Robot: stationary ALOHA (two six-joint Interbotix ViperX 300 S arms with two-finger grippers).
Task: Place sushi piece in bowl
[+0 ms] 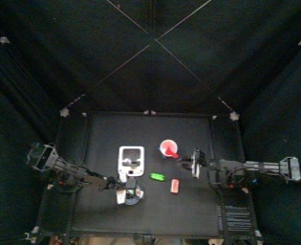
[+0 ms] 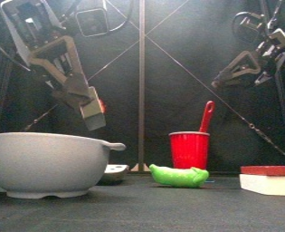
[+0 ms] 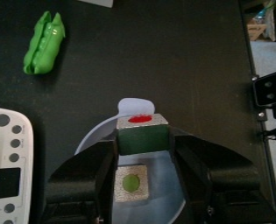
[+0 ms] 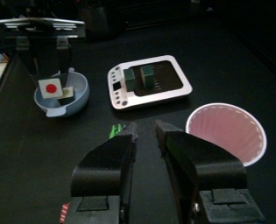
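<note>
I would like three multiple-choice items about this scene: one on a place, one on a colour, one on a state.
1. Where is the sushi piece?
A. On the white tray
B. Between the jaws of the left gripper, above the bowl
C. In the red dish

2. What colour is the pea pod?
A. Yellow
B. Blue
C. Green

3. How does the bowl stand?
A. Upright
B. Upside down
C. On its side

Answers: 1 B, the left wrist view shows the piece clamped over the bowl. 2 C, it lies bright green on the table. 3 A, its rim faces up in the front view.
</note>
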